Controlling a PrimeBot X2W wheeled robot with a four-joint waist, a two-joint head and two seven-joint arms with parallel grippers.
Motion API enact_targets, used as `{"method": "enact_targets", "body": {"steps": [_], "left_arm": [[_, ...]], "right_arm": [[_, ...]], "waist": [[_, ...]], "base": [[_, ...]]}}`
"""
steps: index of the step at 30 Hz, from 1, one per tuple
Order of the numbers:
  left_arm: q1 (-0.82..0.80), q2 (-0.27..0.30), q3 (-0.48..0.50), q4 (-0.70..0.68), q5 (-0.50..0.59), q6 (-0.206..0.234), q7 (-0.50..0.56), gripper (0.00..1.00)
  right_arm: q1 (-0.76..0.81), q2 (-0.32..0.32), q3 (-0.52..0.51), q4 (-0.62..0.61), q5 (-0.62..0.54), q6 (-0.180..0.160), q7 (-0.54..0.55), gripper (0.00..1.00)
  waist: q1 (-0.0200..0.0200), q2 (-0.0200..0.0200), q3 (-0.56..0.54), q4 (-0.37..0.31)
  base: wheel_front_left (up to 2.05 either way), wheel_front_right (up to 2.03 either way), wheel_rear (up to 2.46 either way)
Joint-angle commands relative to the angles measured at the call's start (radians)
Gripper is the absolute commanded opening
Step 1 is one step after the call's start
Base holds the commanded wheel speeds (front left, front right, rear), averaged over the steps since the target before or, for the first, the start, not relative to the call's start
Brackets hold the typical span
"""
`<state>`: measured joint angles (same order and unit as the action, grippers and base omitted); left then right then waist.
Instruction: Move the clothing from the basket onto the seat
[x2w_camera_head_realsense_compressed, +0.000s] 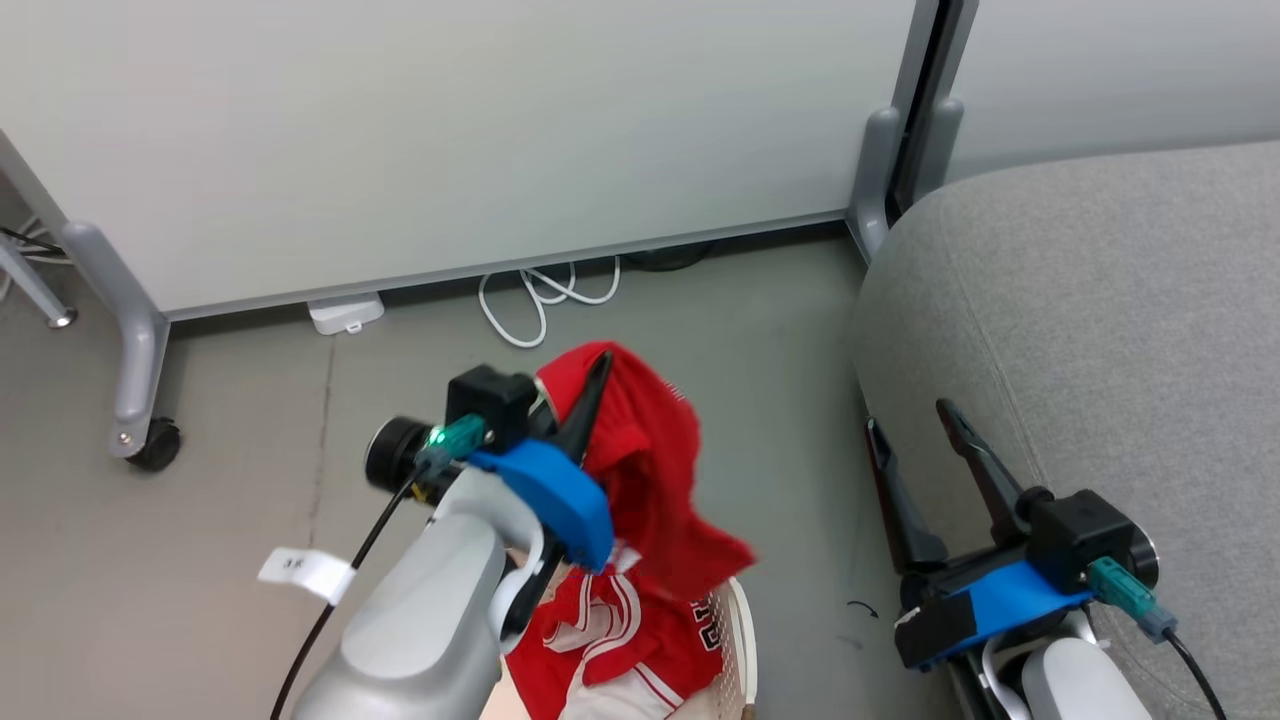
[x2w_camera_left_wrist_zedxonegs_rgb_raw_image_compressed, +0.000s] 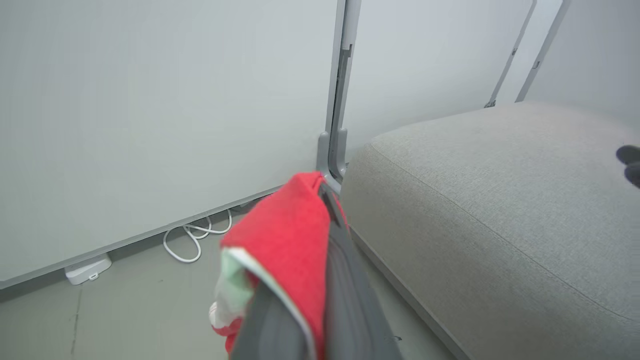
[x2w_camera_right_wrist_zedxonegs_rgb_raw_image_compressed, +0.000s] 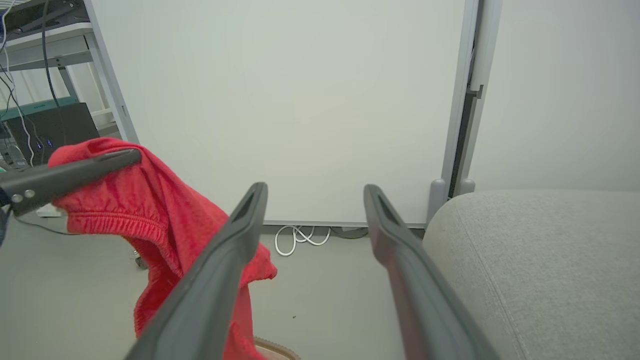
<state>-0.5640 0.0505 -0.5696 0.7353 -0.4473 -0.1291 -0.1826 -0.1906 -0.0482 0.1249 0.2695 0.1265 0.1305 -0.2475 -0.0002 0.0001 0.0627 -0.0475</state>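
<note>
Item one, red shorts (x2w_camera_head_realsense_compressed: 650, 470): gripped near the elastic waistband by the left gripper (x2w_camera_head_realsense_compressed: 598, 368), its fingers clamped together on the cloth. They hang over the basket (x2w_camera_head_realsense_compressed: 738, 640) at 6 o'clock of the head view. Item two, striped red jersey (x2w_camera_head_realsense_compressed: 610, 640): lies in the basket beneath the shorts. Item three, right gripper (x2w_camera_head_realsense_compressed: 910, 417): fingers spread wide and holding nothing, at 4 o'clock, just beside the front edge of the grey seat (x2w_camera_head_realsense_compressed: 1100, 330), which sits at 3 o'clock.

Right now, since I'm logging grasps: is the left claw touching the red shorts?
Touching. The left wrist view shows the left claw shut on the red shorts, cloth pinched between its fingers.
</note>
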Motion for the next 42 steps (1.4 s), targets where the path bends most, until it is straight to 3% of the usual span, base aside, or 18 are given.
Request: {"method": "enact_targets", "body": {"steps": [1, 14, 26, 42], "left_arm": [[-0.036, 0.000, -0.018, -0.026, -0.011, -0.001, 0.009, 0.00], [-0.148, 0.000, -0.128, -0.128, -0.081, 0.024, 0.039, 0.00], [-0.184, 0.000, -0.201, -0.135, -0.128, 0.056, 0.044, 0.00], [-0.203, 0.000, -0.301, -0.147, -0.200, 0.070, 0.041, 0.00]], "right_arm": [[0.014, -0.004, 0.008, 0.002, 0.009, 0.000, 0.006, 1.00], [0.035, -0.004, 0.053, 0.000, 0.009, 0.000, 0.038, 1.00], [-0.016, -0.004, 0.107, 0.021, -0.022, 0.000, 0.078, 1.00], [-0.214, -0.004, 0.160, 0.248, -0.070, 0.000, 0.112, 1.00]], "waist": [[0.0002, -0.0001, -0.011, 0.004], [0.0002, -0.0001, -0.043, -0.004], [0.0002, -0.0001, -0.040, -0.016], [0.0002, -0.0001, -0.030, 0.004]], "base": [[0.00, 0.00, 0.00], [0.00, 0.00, 0.00], [0.00, 0.00, 0.00], [0.00, 0.00, 0.00]]}}
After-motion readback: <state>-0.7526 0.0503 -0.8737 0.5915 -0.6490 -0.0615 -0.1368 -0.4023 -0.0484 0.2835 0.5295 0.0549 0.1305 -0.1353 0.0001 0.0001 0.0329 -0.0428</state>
